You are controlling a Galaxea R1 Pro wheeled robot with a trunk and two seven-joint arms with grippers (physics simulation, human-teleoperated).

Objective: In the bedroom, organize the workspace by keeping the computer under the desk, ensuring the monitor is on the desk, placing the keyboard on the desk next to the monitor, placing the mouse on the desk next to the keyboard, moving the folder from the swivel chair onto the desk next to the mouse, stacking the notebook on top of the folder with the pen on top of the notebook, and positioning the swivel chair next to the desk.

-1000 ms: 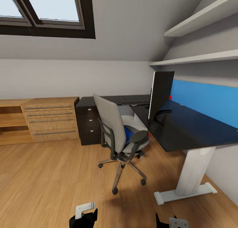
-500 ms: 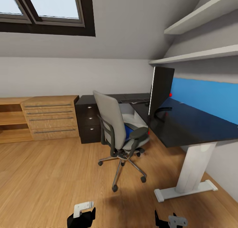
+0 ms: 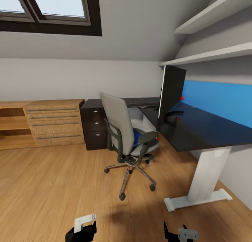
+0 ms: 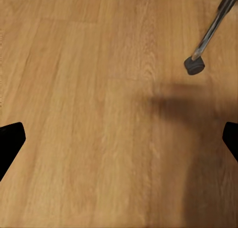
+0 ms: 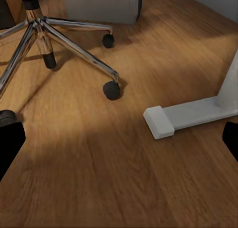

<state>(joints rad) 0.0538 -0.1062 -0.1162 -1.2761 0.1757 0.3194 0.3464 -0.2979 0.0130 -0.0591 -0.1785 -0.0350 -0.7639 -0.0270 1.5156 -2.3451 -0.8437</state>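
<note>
Head view: swivel chair (image 3: 127, 137) holds folder (image 3: 137, 135) beside desk (image 3: 196, 130); both pincers spread, empty.

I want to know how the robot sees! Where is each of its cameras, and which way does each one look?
Head view: up on the head, looking forward and down at the swivel chair, desk and monitor; the left claw and right claw peek in at the bottom edge.
Left wrist view: near the left claw, looking down at the wood floor; its dark fingertips show at the sides.
Right wrist view: near the right claw, looking low across the floor at the desk's white foot.
Shared: both wrist views catch the chair's chrome legs and casters.
</note>
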